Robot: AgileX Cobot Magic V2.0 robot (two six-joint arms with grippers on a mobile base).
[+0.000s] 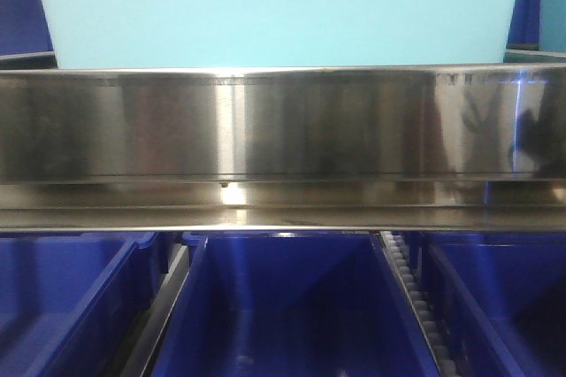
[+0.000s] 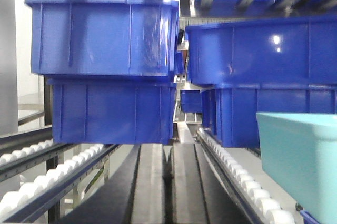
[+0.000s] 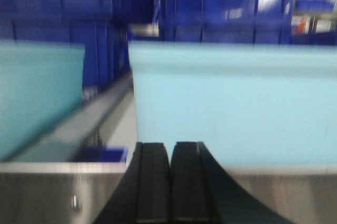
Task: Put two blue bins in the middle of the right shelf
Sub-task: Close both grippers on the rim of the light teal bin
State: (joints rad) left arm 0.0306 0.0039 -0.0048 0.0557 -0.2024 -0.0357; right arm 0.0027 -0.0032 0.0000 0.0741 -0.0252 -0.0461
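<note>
In the front view a teal bin sits on the shelf's steel rail, with its top cut off. Under the rail are three blue bins side by side. Only their rims and insides show, and the picture's edges crop the outer two. A roller strip runs between the middle and right ones. Neither arm shows here.

In the left wrist view, rollers slope in from the lower left. Above them hangs a left stack of two blue bins, whose footing cannot be made out. Through the gap beside it a far bin shows, small and dim. The right stack is cut off by the frame edge. A teal corner covers its lower right part. The left end effector is at bottom centre, fingers pressed together on nothing, apart from every bin.

The right wrist view is blurred. A teal wall is cropped at the left, and a wider teal box fills the centre. It hides the bases of the dark blue bins behind it. The right end effector has its fingers pressed together, empty, in front of the steel rail.
</note>
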